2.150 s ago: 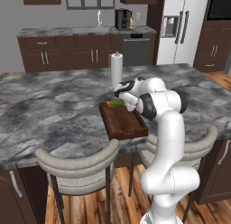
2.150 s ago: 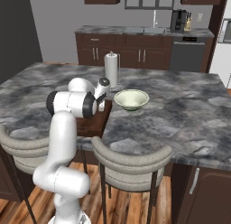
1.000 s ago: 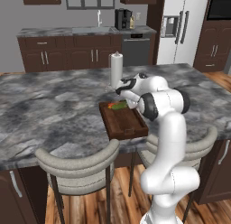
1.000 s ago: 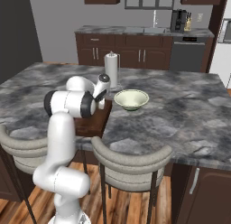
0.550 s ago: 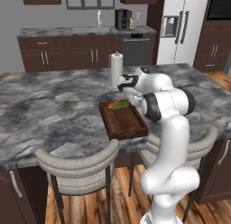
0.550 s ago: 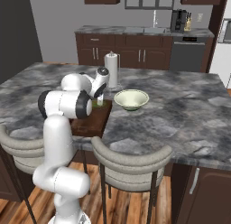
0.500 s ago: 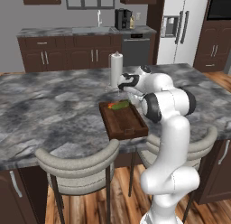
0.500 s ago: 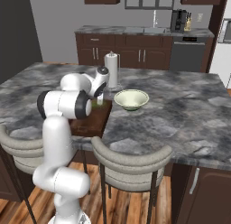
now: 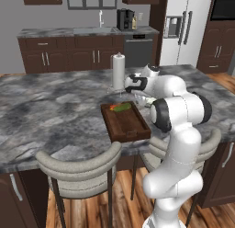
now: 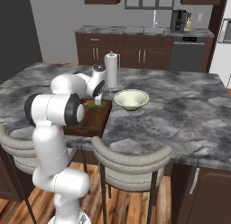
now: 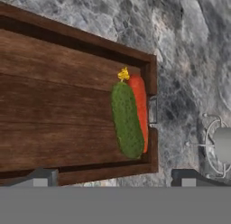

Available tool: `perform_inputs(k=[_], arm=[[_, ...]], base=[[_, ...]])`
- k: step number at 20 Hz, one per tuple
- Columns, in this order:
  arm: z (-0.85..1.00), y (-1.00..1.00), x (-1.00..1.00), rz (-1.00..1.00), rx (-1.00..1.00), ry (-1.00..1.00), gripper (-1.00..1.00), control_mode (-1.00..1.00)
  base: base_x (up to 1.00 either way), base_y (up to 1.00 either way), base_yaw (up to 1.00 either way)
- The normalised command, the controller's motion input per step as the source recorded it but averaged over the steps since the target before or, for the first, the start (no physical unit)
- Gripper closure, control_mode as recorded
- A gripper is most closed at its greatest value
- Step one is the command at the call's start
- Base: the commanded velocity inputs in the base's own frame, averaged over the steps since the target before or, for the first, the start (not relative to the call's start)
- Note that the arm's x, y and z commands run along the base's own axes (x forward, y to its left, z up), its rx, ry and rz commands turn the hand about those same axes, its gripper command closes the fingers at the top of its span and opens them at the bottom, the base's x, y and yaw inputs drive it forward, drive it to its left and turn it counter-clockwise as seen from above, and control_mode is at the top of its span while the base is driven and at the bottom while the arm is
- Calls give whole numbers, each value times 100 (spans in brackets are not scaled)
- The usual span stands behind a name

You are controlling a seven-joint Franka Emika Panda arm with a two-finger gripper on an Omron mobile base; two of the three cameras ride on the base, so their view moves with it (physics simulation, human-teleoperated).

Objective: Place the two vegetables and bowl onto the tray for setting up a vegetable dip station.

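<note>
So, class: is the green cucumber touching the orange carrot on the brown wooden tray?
Touching. The hand view shows the green cucumber pressed lengthwise against the orange carrot, no gap between, at one end of the brown wooden tray.

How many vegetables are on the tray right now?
2. The cucumber and carrot lie side by side, touching, against one end wall of the tray. None appears hidden.
</note>
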Motion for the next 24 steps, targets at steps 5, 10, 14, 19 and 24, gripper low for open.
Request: perform_inputs(k=[5,10,14,19,24], arm=[[0,-14,-54,-21,-8,-4,-100,-100],[1,-12,-17,-25,-12,-1,-100,-100],[12,-11,0,-24,-9,0,-100,-100],[6,-11,0,-22,-11,0,-100,-100],[7,-7,0,-15,-9,-4,-100,-100]], base=[[0,0,0],[0,0,0],[0,0,0],[0,0,0],[0,0,0]])
